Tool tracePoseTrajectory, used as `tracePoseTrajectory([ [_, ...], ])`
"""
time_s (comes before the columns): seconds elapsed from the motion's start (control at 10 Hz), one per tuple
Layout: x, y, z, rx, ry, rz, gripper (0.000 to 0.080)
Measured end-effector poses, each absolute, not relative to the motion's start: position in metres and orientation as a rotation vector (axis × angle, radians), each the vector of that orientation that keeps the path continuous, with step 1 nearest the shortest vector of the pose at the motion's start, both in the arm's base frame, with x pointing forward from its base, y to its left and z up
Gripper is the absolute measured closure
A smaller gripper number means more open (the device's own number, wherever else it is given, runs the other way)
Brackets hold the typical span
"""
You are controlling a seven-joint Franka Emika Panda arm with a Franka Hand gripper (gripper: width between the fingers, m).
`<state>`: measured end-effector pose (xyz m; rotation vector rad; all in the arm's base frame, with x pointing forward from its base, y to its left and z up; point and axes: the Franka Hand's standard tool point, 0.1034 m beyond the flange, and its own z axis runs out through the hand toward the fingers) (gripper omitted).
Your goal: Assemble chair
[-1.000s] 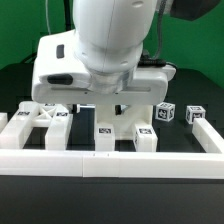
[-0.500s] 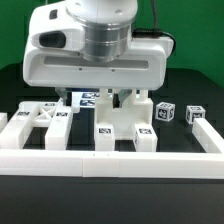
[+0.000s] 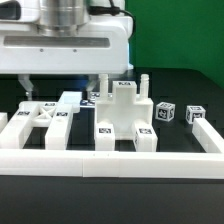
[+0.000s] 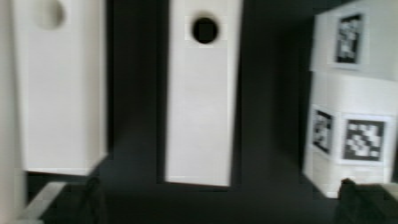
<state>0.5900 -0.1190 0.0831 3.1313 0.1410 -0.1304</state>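
- One rail [image 3: 110, 162] lies nearest; just behind it sit a crossed panel [image 3: 38, 116] and, toward the exterior view's right, two cubes [image 3: 165, 112].
- Mid-row stands the blocky chair body [image 3: 122, 115], pegs up. It was hidden under the arm a second ago and is now uncovered and untouched.
- Farther back, the gripper [image 3: 65, 88] has slid to the exterior view's left, jaws spread wide and holding nothing.
- It hangs over a holed bar [image 4: 205, 90].
- My guess is that the bar gets picked up next.
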Motion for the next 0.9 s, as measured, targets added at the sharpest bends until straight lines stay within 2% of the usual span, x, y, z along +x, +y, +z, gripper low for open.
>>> tracePoseTrajectory([
  [0.3,0.588,-0.120,0.080,3.133,0.111,-0.145,0.0151],
  [0.6,0.585,-0.124,0.064,3.144,-0.018,-0.146,0.0151],
  [0.9,0.586,-0.126,0.064,3.141,-0.017,-0.136,0.0151],
])
